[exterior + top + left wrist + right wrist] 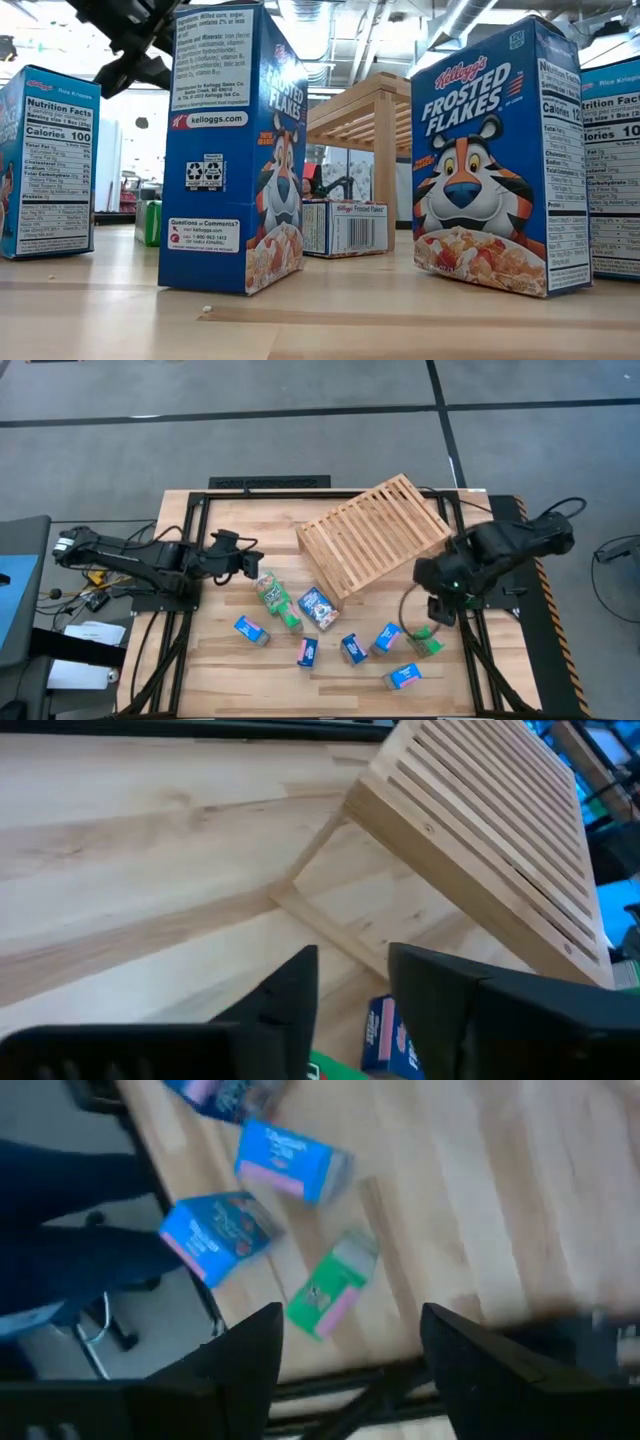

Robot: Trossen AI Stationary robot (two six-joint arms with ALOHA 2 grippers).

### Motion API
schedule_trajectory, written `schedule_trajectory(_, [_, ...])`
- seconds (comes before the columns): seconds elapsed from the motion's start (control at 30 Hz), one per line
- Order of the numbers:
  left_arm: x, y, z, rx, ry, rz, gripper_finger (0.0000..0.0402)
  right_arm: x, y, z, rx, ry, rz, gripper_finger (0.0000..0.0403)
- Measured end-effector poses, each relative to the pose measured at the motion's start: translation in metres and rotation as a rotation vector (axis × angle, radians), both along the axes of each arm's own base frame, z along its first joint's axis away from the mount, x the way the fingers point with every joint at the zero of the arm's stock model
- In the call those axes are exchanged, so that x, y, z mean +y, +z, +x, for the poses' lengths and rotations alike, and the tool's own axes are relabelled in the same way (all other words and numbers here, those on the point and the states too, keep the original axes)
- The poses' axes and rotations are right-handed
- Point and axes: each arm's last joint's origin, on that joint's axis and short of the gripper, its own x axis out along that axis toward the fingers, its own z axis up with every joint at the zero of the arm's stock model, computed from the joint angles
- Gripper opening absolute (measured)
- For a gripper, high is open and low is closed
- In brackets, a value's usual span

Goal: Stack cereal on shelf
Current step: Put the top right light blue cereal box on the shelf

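Seen from above, the wooden table [200, 660] filled the middle of the frame, with the slatted shelf [372, 532] lying tilted in its upper centre. No cereal rested on the shelf, so the stacking looked not yet begun.

All the cereal boxes sat loose on the table below the shelf: two green boxes [270, 590] and a larger blue box [318, 607] just under the shelf's lower left corner, a blue one [251, 630] further left, a pink-ended one [307, 651] and two blue ones [352, 648] [387, 637] in the lower centre, and a green box [427, 643] and a blue box [403, 676] at the lower right.

The left claw [247, 557] hovered left of the shelf, near the green boxes, its fingers [290, 995] parted and holding nothing. The right claw [440, 607] hung at the right, above the green box there [332, 1282] (its own camera showed the box lying between the spread fingers), also open and empty.

Every box seemingly remained to be placed.
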Motion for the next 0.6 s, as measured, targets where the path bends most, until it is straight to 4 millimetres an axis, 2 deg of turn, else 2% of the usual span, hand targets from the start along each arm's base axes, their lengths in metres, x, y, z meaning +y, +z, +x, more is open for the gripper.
schedule_trajectory(0.13, [0.007, 0.0, 0.0, 0.002, 0.033, -0.001, 0.0163, 0.015, -0.008, -0.021, 0.046, -0.163, 0.004, 0.0303])
schedule_trajectory(0.37, [0.017, -0.001, 0.001, 0.035, 0.008, -0.006, 0.0192, 0.044, -0.054, -0.045, 0.216, -0.301, -0.031, 0.0338])
schedule_trajectory(0.53, [0.023, -0.001, 0.001, 0.056, -0.008, 0.0, 0.0192, 0.061, -0.063, -0.037, 0.123, -0.307, 0.066, 0.0341])
schedule_trajectory(0.6, [0.025, -0.001, 0.001, 0.065, -0.015, 0.007, 0.0192, 0.066, -0.068, -0.029, 0.078, -0.233, 0.059, 0.0341])
